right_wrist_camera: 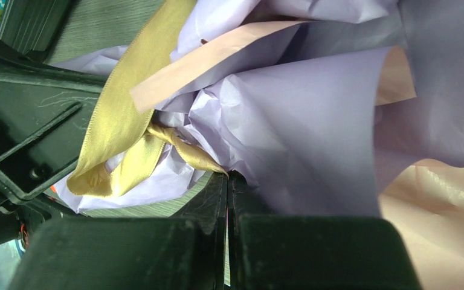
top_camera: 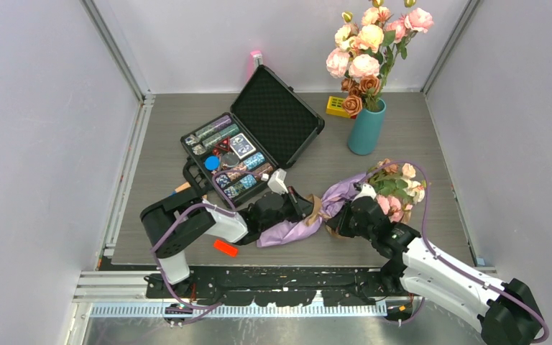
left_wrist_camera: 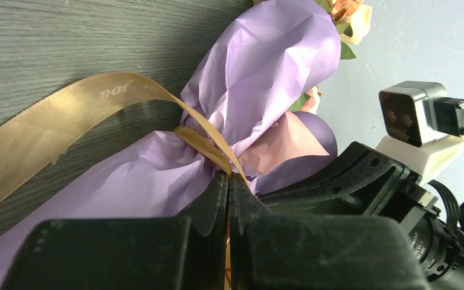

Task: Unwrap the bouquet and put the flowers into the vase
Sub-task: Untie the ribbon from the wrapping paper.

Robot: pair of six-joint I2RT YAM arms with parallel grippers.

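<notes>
Grey table (top_camera: pixel 417 144) carries the bouquet (top_camera: pixel 295 226) along its near edge, flowers (top_camera: pixel 395 190) toward the right edge, left hand (left_wrist_camera: pixel 228 181) and right hand (right_wrist_camera: pixel 226 181) each clamped on its ribbon (left_wrist_camera: pixel 66 115), vase (top_camera: pixel 366 129) near the far right corner.
</notes>
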